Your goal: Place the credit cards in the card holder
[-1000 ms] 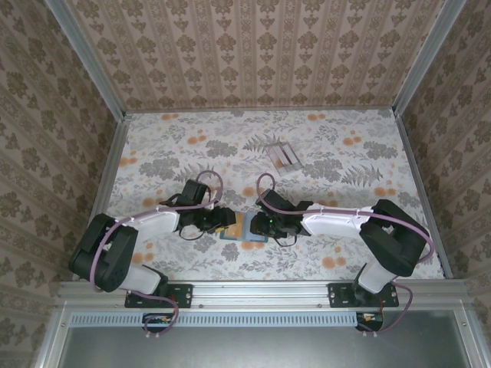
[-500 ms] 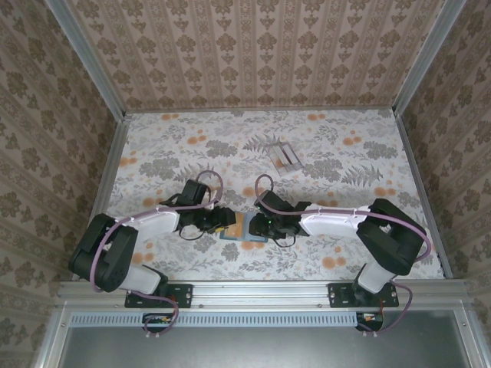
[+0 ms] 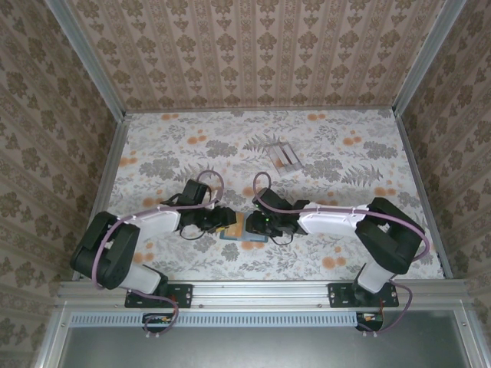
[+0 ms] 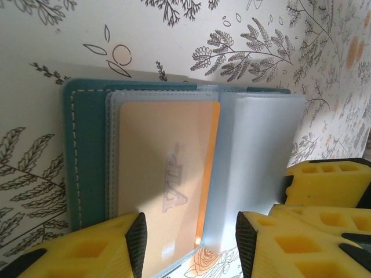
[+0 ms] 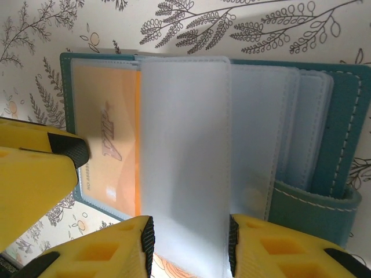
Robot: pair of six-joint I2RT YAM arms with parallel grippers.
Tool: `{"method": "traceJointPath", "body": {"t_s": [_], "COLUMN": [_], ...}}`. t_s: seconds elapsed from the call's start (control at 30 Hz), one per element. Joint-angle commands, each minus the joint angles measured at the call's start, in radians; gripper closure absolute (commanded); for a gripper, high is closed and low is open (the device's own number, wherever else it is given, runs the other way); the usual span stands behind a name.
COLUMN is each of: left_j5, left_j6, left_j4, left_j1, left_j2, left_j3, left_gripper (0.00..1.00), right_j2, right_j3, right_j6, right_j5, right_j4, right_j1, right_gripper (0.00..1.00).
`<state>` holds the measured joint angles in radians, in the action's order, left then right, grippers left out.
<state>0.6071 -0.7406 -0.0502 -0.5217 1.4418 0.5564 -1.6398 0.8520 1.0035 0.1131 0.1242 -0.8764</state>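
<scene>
The teal card holder [image 3: 242,228] lies open on the table between both grippers, its stitched cover [image 4: 87,156] [image 5: 343,145] flat. An orange-yellow credit card [image 4: 168,168] [image 5: 107,133] sits inside its leftmost clear pocket. My left gripper [image 4: 191,243] [image 3: 225,221] is open, its jaws either side of that card's near end. My right gripper [image 5: 191,243] [image 3: 254,223] is open, straddling a pale translucent pocket leaf [image 5: 185,145] [image 4: 261,150] that stands raised off the stack. Pale grey credit cards [image 3: 284,156] lie further back on the table.
The floral tablecloth [image 3: 184,146] covers the whole table inside patterned walls. One yellow finger of the right gripper [image 4: 330,182] shows close beside the left gripper, and a left finger [image 5: 35,168] crowds the right wrist view. Free room lies around the spare cards.
The right gripper has crept slightly left over the holder. The left arm and the spare cards have not moved.
</scene>
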Motion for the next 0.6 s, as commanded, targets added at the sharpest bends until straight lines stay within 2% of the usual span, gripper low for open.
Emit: {"method": "traceJointPath", "body": {"t_s": [0.0, 0.2, 0.33, 0.57], "left_j5": [0.020, 0.028, 0.029, -0.046], "left_j6": [0.007, 0.006, 0.016, 0.046], "left_j4": [0.015, 0.007, -0.048, -0.286], "left_j1": [0.006, 0.023, 0.059, 0.273], "left_j2": [0.013, -0.001, -0.082, -0.230], "left_j3": [-0.004, -0.007, -0.008, 0.026], "left_gripper": [0.52, 0.52, 0.52, 0.50], "right_j2": [-0.014, -0.022, -0.013, -0.068], "right_j3": [0.019, 0.016, 0.013, 0.069], "right_j6": [0.022, 0.035, 0.037, 0.015], "right_j5": [0.019, 0.051, 0.073, 0.140], "right_j4": [-0.026, -0.084, -0.139, -0.254], "right_j1": [-0.006, -0.007, -0.007, -0.018], "right_gripper": [0.60, 0.59, 0.59, 0.56]}}
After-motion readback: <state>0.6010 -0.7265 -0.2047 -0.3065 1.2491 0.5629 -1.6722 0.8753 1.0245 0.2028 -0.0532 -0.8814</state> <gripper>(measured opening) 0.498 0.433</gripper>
